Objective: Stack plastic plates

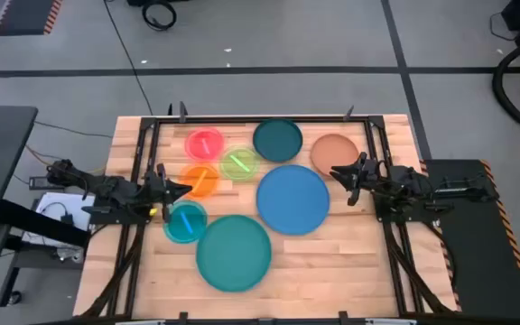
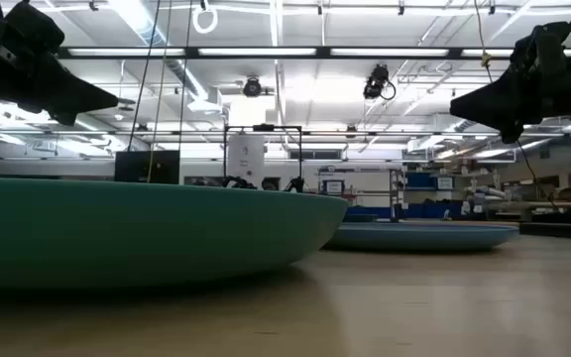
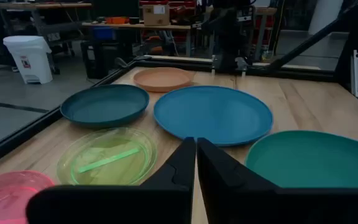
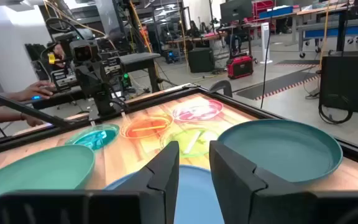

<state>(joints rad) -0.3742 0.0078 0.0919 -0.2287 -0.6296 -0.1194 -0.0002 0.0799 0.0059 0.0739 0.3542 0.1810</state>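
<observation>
All eight plates lie flat on the wooden table (image 1: 332,257), none stacked yet, and the big blue plate (image 1: 292,199) near the middle serves as the landmark. The big teal plate (image 1: 233,252) lies just beside it toward the front edge, its rim close to the blue one. Behind the blue plate sits the dark teal plate (image 1: 277,140), and the brownish-orange plate (image 1: 333,153) is to the right of that. On the left side of the blue plate the four small see-through plates cluster: green (image 1: 238,164) nearest it, pink-red (image 1: 204,143) behind, orange (image 1: 199,180) touching the green one, and cyan (image 1: 185,222) nearest the teal plate. The left gripper (image 1: 183,190) hovers by the orange and cyan plates, its fingers clenched together on nothing. The right gripper (image 1: 340,174) hangs between the blue plate and the brownish-orange one, fingers parted and holding nothing.
</observation>
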